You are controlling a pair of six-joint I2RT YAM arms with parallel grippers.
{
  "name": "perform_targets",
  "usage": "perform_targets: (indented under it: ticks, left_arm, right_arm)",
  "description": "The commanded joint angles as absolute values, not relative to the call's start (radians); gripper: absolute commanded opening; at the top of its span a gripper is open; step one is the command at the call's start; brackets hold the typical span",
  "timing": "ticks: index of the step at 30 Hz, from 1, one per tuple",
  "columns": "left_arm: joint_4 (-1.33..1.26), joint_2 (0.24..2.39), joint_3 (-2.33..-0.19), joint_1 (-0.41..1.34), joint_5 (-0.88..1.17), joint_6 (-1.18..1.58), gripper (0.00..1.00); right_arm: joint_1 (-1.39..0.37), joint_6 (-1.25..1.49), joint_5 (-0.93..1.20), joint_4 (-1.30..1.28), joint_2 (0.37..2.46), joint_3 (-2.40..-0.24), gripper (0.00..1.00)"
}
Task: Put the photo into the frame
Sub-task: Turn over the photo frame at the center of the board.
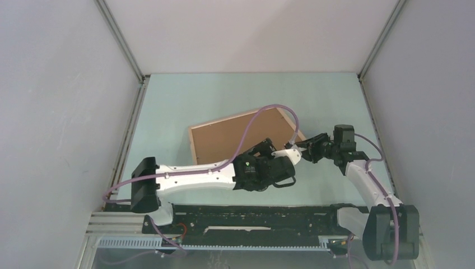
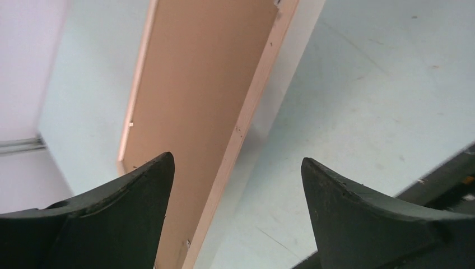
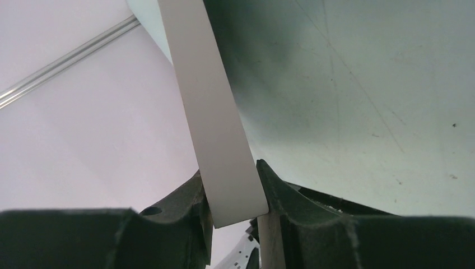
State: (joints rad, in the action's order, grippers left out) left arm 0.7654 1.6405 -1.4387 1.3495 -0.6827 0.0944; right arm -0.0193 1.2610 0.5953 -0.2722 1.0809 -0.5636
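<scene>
Pinching the frame (image 3: 207,101) at its near-right corner with the right gripper (image 3: 229,168): fingers (image 3: 274,193) drawn narrow onto the thin white rail, one pad on each face. Seemingly holding that corner a little off the desk (image 1: 168,101), though hard to tell from above how far.

Seen from overhead, back side up: pale wood border around a brown cork-like panel, read here as the back of the photo (image 1: 218,143), apparently seated inside the border already, picture side down and out of sight. Lying skewed in the middle of the desk, long axis running from near-left to far-right.

Hovering with the left gripper (image 2: 236,158) just beside the right one, at the same end of the near long edge, fingers spread wide and closed on nothing. Looking from that wrist straight along the rail: pale wood edge passing up between the two open fingertips and away, lengthwise rather than across the gap, cork panel to one side, bare desk to the other.

Hinges on that alignment: rail directly ahead of the left fingers and in line with them, within a short advance, the right side already committed at the corner. Probably calls for steadying near the rail before letting the corner down flat.
</scene>
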Motion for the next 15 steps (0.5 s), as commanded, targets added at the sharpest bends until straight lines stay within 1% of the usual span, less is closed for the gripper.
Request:
perform_targets:
  ticks: [1, 5, 7, 13, 15]
  left_arm:
    - [0.704, 1.679, -1.388, 1.362, -0.953, 0.050, 0.89]
    - [0.683, 1.740, -1.385, 1.362, -1.114, -0.012, 0.87]
    - [0.662, 1.758, -1.376, 1.363, -1.150, -0.055, 0.86]
    - [0.601, 1.746, -1.335, 1.364, -1.097, -0.110, 0.83]
    - [0.589, 1.747, -1.329, 1.363, -1.106, -0.127, 0.79]
  right_arm:
    - [-0.008, 1.343, 0.672, -0.243, 1.023, -0.578, 0.00]
    - [-0.008, 1.352, 0.667, -0.272, 1.000, -0.578, 0.00]
    - [-0.008, 1.355, 0.659, -0.283, 0.985, -0.578, 0.00]
    - [-0.008, 1.367, 0.662, -0.305, 0.957, -0.578, 0.00]
    - [-0.009, 1.368, 0.658, -0.316, 0.946, -0.578, 0.00]
